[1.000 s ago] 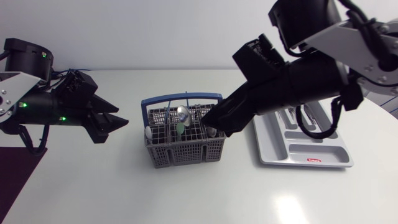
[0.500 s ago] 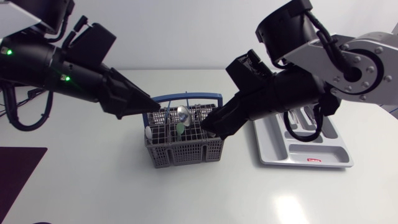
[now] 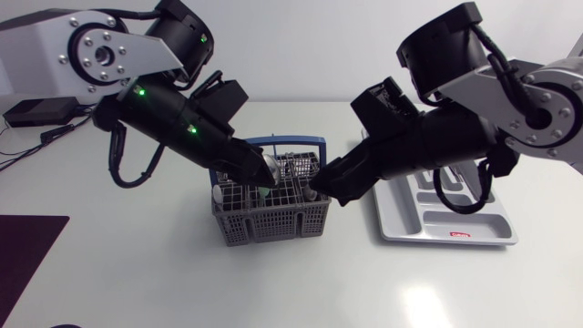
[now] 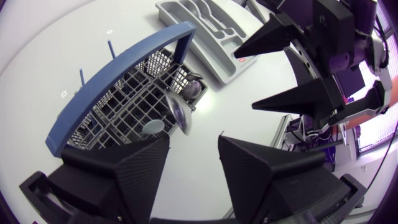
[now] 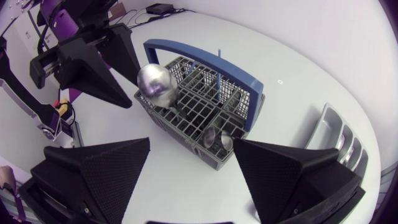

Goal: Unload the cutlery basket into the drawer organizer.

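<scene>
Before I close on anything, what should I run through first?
1. Left jaws open: ok.
2. Right jaws open: ok.
3. The large spoon stands in the basket, ahead of the left jaws, not gripped: ok.
4. Spoon centred between the left jaws: cannot tell.
5. The left jaws and right jaws are apart over the basket: ok, but close.
6. Free room in the tray: cannot tell, since the right arm covers part of it.
</scene>
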